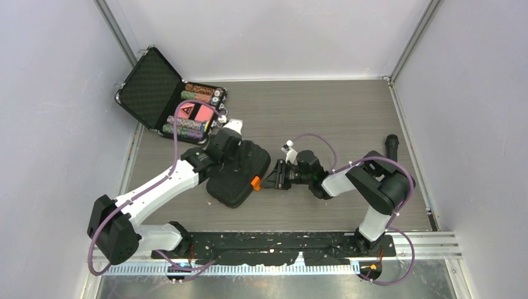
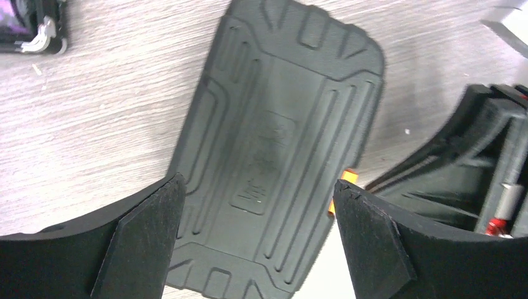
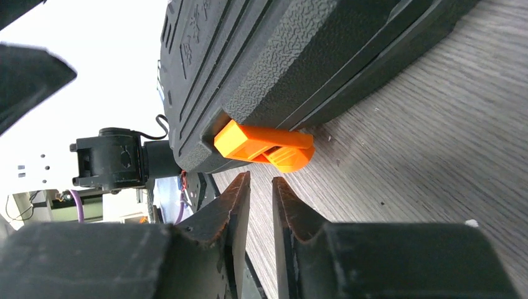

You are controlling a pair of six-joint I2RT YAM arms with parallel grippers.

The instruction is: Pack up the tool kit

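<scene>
Grey woodgrain table [image 1: 348, 112], white walls [image 1: 261, 31]; tool kit [image 1: 240, 174]; left fingers [image 2: 143, 243] spread, right fingers [image 3: 233, 212] nearly pinched, apparently empty.

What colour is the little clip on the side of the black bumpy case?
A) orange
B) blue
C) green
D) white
A: the clip sticking out from the edge of the case is bright orange, just ahead of the right arm's fingers.
</scene>
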